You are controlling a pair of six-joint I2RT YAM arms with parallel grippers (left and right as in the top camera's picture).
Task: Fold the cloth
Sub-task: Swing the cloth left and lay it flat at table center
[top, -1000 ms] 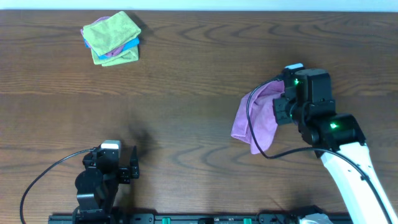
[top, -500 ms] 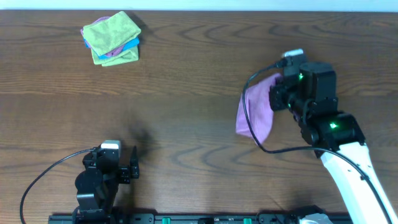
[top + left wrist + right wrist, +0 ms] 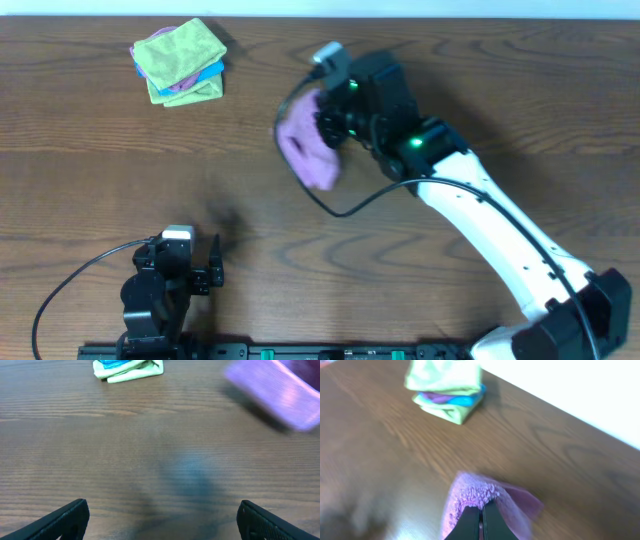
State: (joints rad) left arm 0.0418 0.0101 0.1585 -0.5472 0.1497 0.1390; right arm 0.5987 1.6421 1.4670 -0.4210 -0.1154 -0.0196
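Hanging in a soft bunch, the cloth (image 3: 305, 148) sits a little past the middle of the table (image 3: 480, 60), toward 12 o'clock in the overhead view. It looks lifted off the wood, but I cannot tell if its low end brushes it. Its long side runs about from 12 o'clock to 6 o'clock, and it is not spread flat at all. My right gripper (image 3: 323, 125) has it: in the right wrist view the two fingers are pressed together on the top edge of the cloth, and the rest droops down from them. From that gripper the cloth hangs out toward 8 o'clock. At about 10 o'clock from the cloth, well apart, is the pile of folded cloths (image 3: 180, 62), green on top with blue and purple under it. My left gripper (image 3: 163, 506) is far off at about 7 o'clock from the cloth, near the table's front edge, with its fingers wide apart and nothing between them. So the right arm is the near one by a lot. I think the fold has not started. The next job, I guess, is to lay the cloth down flat, with room on the bare wood at 6 o'clock, so both arms can reach its corners.
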